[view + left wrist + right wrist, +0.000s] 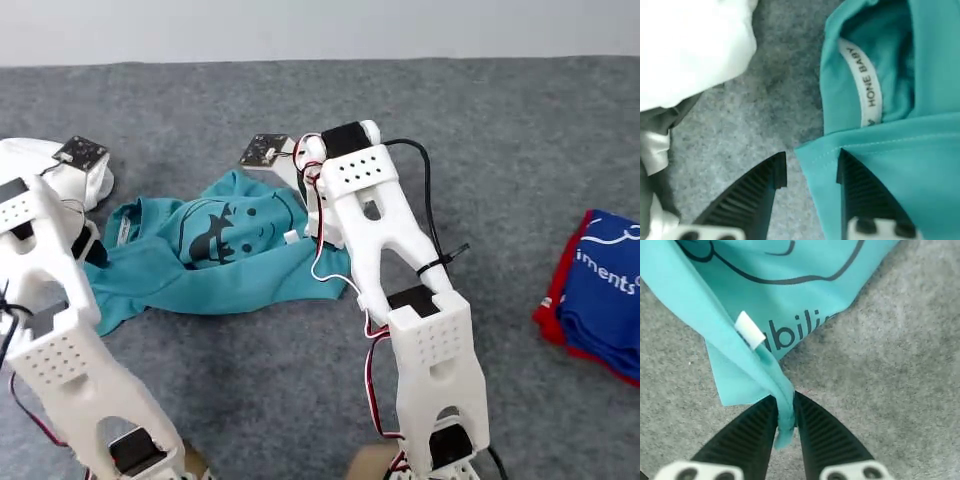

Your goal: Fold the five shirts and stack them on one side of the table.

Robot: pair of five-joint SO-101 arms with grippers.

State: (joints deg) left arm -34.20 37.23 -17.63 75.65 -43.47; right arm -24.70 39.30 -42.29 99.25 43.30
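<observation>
The right pincer [786, 403] is pressed together on a thin rolled bit of the teal shirt's [765, 295] side seam, the cloth caught right at the fingertips with a small white side tag [750, 330] just beyond them; the left pincer [812, 170] stands spread, its jaws either side of the shirt's stitched edge, one finger over the cloth and the other over bare grey table covering [765, 105], with the neck label [866, 82] a little ahead of it; the shirt itself lies rumpled between the two, face print up; a white garment [690, 45] sits near the left pincer's outer jaw, and a folded blue and red stack [598, 295] lies well off beyond the right arm. My worry is the right grip: so little fabric is held that a lift or tug could pull it free; on the left, closing here might catch one layer only, so the shirt would hang skewed; a wide sweep could also drag the white garment along.
</observation>
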